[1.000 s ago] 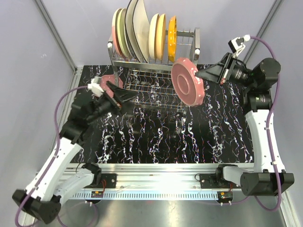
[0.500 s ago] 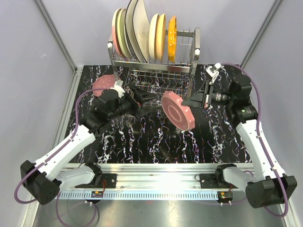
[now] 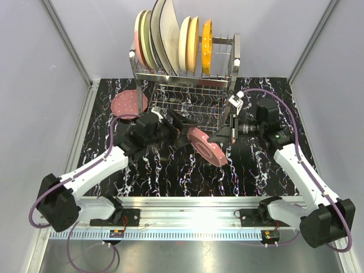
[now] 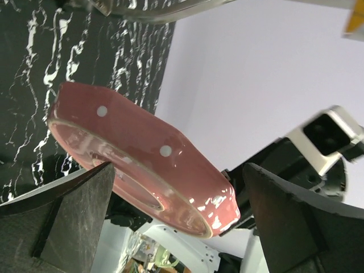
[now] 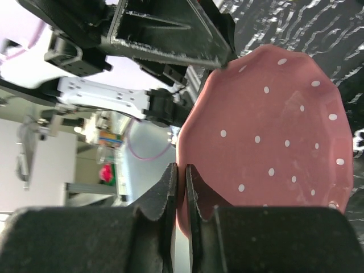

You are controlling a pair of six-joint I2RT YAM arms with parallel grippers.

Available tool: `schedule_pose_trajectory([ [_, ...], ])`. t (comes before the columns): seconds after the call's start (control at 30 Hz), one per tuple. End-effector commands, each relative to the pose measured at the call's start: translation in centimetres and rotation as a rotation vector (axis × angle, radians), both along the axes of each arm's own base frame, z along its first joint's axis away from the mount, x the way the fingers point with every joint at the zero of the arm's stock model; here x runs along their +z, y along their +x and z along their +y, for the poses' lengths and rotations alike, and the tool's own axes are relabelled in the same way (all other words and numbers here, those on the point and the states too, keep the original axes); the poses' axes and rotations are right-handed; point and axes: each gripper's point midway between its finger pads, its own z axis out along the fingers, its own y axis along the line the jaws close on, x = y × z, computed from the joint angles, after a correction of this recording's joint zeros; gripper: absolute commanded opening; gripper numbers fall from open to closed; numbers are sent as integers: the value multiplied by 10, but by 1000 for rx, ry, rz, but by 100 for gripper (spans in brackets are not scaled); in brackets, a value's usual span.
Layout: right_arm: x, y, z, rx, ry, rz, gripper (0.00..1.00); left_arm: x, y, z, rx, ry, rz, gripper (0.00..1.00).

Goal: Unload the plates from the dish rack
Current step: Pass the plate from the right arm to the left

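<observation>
A speckled maroon-pink plate [image 3: 207, 146] hangs tilted over the middle of the table, and my right gripper [image 3: 217, 137] is shut on its rim. In the right wrist view the two fingers [image 5: 170, 190] pinch the edge of that plate [image 5: 267, 142]. My left gripper [image 3: 183, 133] stands wide open just left of it. In the left wrist view its jaws sit on either side of the plate [image 4: 142, 165] without closing on it. The dish rack [image 3: 234, 60] stands at the back with several plates upright on its top tier, among them an orange one [image 3: 206, 45].
Another maroon-pink plate [image 3: 128, 103] lies flat on the black marbled table [image 3: 170, 176] at the back left. The rack's lower wire tier [image 3: 193, 105] is right behind both grippers. Grey walls close in the left and right sides.
My right arm has carried the pink plate down and left, from beside the rack to the table's middle. The left arm has swung right, and its open jaws now flank the plate.
</observation>
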Motion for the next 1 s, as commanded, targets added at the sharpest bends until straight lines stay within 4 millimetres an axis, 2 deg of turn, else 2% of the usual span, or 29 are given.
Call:
schedule_pose_trajectory([
  [0.0,17,1,7,36,-5,-204,0,13,-4,-12,-41,-39,-13,99],
  [0.17,11,-3,18,68,-73,-296,0,0,0,-14,-40,-5,9,99],
  [0.2,3,-1,18,62,-123,-335,0,-3,0,-15,-42,0,14,96],
  [0.27,-1,-7,22,84,-161,-374,0,-10,0,-17,-57,13,22,93],
  [0.4,-10,-2,21,68,-241,-483,0,-34,-7,-20,-106,70,48,76],
  [0.5,-15,-3,22,84,-271,-528,0,-46,-12,-20,-142,97,38,61],
  [0.53,-16,-3,22,85,-278,-535,0,-50,-14,-20,-152,103,37,53],
  [0.6,-20,-6,25,108,-304,-566,0,-54,-14,-21,-174,112,11,42],
  [0.63,-21,-6,26,114,-313,-578,0,-54,-16,-21,-183,112,1,31],
  [0.7,-25,-8,29,134,-338,-605,0,-56,-16,-23,-206,116,-20,25],
  [0.87,-31,-11,33,172,-360,-648,0,-57,-25,-29,-278,67,-72,22],
  [0.9,-31,-12,33,174,-361,-653,0,-51,-24,-33,-294,36,-115,21],
  [0.93,-29,-11,32,171,-361,-660,0,-50,-28,-35,-317,18,-130,19],
  [0.97,-30,-13,33,178,-363,-666,0,-46,-28,-36,-327,-11,-174,11],
])
